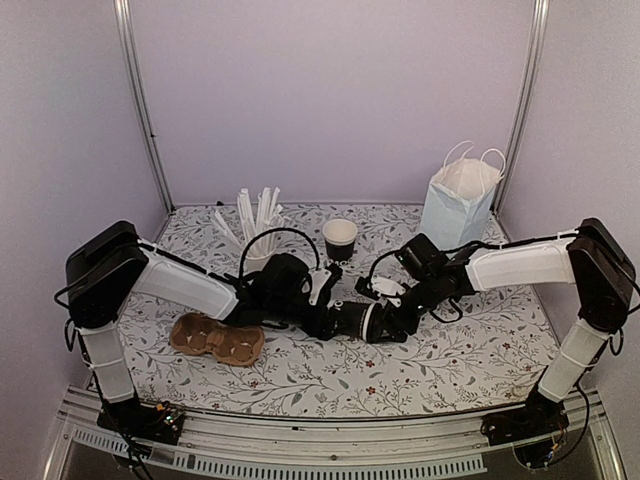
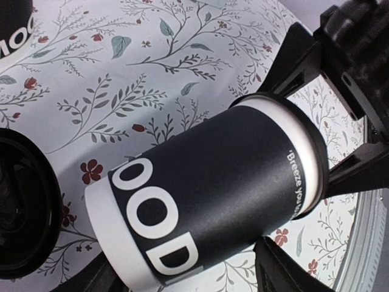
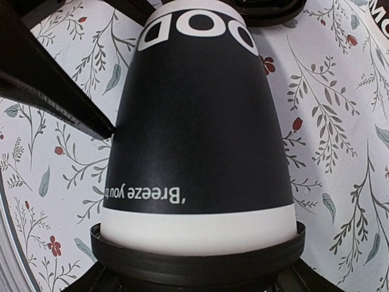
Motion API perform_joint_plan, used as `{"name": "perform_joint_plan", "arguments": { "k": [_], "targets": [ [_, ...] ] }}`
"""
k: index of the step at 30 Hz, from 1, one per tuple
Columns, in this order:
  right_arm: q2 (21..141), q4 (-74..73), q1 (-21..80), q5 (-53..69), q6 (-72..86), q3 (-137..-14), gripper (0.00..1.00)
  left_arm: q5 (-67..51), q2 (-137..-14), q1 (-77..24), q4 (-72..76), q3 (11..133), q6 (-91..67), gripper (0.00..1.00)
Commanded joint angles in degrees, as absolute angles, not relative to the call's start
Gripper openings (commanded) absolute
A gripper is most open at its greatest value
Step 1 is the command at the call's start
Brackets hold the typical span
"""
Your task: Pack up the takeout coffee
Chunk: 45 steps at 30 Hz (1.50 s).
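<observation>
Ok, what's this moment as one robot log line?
lidded black cup: sideways | left gripper: jaws beside its body | right gripper: jaws at its lid end | grip: unclear | second cup: upright, open, behind

In the overhead view the lying cup is nearly buried between the left claw and the right claw. Whether either one pinches it cannot be told. The left arm hides the base of the straw cup and the far edge of the cardboard carrier. In the left wrist view a second cup is cropped at the upper left corner. A round black thing is cut by the left edge and cannot be identified. In the right wrist view the top edge cuts off the lying cup's base, and its printed line runs out of sight around the side.
</observation>
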<state>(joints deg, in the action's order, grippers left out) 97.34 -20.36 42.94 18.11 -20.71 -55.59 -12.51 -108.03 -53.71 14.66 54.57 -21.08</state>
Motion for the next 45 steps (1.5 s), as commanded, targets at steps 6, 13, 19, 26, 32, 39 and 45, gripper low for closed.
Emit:
{"name": "perform_joint_plan", "arguments": {
  "k": [6, 13, 19, 26, 32, 39, 45],
  "targets": [
    [94.7, -26.2, 43.4, 15.8, -24.0, -57.8, 0.59, -13.9, -104.9, -53.5, 14.8, 52.9, -21.0, 0.73],
    [87.2, -42.5, 43.4, 8.1, -38.7, -61.1, 0.59, -10.6, -96.4, -53.6, 11.7, 49.5, -19.7, 0.76],
    [84.9, -56.4, 43.4, -1.5, -50.4, -65.5, 0.59, -7.1, -91.4, -53.3, 10.6, 47.7, -19.0, 0.77],
    [86.9, -69.7, 43.5, -17.0, -55.3, -72.2, 0.59, -5.3, -89.9, -53.1, 11.3, 46.4, -19.1, 0.77],
    [89.9, -78.4, 43.8, -32.4, -51.3, -70.8, 0.61, -5.7, -89.9, -53.0, 12.7, 45.6, -19.2, 0.77],
    [88.8, -78.5, 44.3, -43.4, -53.8, -66.2, 0.67, -6.7, -90.3, -53.0, 14.1, 45.1, -19.3, 0.77],
    [90.4, -78.4, 44.9, -44.9, -54.4, -65.5, 0.75, -6.8, -89.9, -53.0, 15.6, 43.4, -19.8, 0.78]
  ]
}}
